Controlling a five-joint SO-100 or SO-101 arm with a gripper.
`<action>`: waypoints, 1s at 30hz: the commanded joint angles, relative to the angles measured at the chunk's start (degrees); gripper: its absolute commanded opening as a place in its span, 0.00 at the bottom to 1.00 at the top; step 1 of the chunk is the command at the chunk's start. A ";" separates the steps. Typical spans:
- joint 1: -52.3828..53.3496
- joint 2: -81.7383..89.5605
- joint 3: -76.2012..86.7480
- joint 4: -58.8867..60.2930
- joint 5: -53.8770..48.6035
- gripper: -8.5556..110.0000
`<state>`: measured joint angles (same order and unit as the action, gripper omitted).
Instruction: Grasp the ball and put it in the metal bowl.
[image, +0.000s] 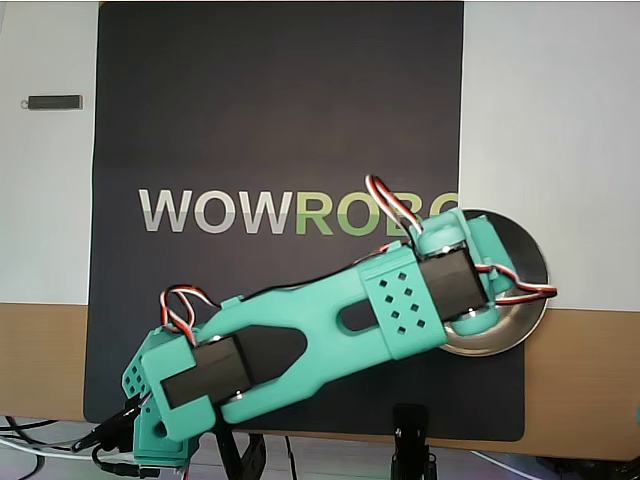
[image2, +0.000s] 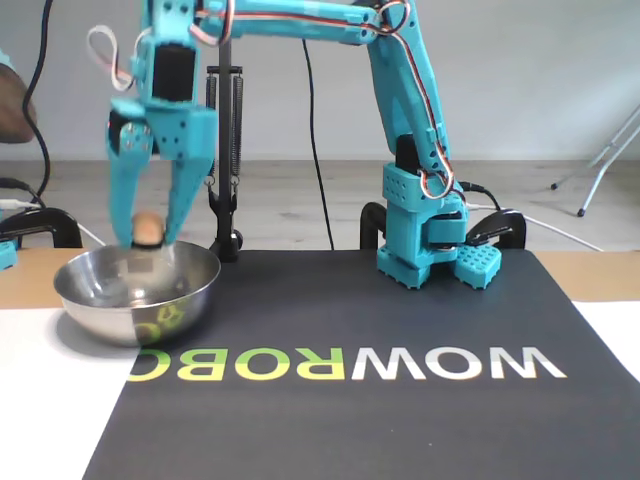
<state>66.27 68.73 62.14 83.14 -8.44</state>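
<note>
The tan-orange ball (image2: 147, 227) sits between the tips of my teal gripper (image2: 147, 238), which is shut on it. The gripper points straight down and holds the ball just above the inside of the metal bowl (image2: 100, 300), at about rim height. The bowl stands at the left end of the black mat in the fixed view. In the overhead view the bowl (image: 522, 262) lies at the right edge of the mat, mostly covered by my wrist (image: 455, 270). The ball and fingertips are hidden there.
A black mat (image: 280, 120) with WOWROBO lettering covers the table's middle. My arm's base (image2: 425, 240) stands at the mat's back edge. A small dark bar (image: 53, 102) lies on the white surface at upper left overhead. Clamps and cables sit along the table's back edge.
</note>
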 joint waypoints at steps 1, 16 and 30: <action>0.53 -0.35 -2.20 -1.23 0.44 0.30; 0.09 -3.52 -2.20 -3.43 0.53 0.30; 0.00 -3.60 -2.20 -3.43 0.53 0.31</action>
<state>66.71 64.69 62.14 80.16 -8.09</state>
